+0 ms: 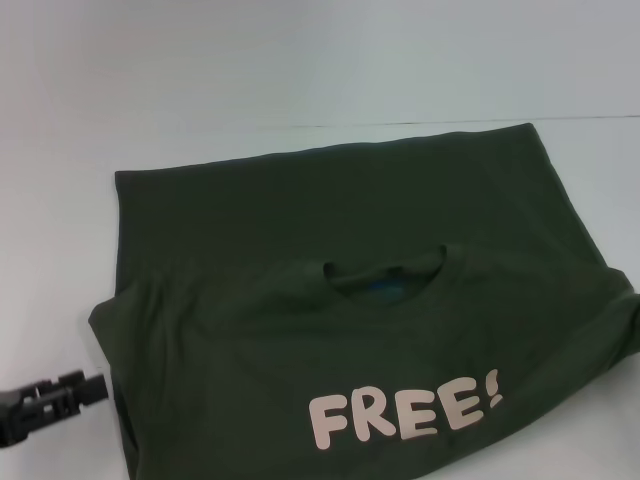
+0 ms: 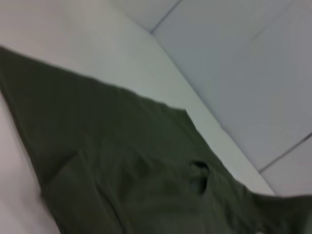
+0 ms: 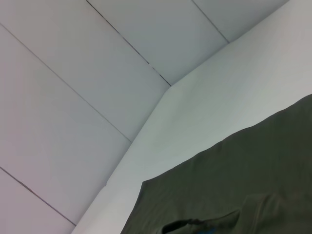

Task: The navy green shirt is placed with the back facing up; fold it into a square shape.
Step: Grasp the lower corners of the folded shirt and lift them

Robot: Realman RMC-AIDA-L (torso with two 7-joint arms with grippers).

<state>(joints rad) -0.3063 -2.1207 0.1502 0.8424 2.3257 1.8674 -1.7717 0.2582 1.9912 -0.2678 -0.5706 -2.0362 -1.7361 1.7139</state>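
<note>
Cloth first: from the head view, the dark olive-green cotton shirt point(image 1: 360, 300) lies folded on the white surface point(image 1: 60, 250), "FREE!" lettering point(image 1: 405, 410) up; the left claw point(image 1: 95, 388) sits at its near-left edge, whether parted or together I cannot tell. Left wrist view: shirt fabric point(image 2: 122, 165). Right wrist view: collar point(image 3: 204, 224).

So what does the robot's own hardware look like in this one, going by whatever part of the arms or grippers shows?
Only the left gripper shows, at the head view's lower left edge: black, blocky, with ridged, mechanical-looking segments narrowing to a stubby tip. No cables or markings can be made out. The right gripper appears in no view, and neither wrist view shows its own fingers.
</note>
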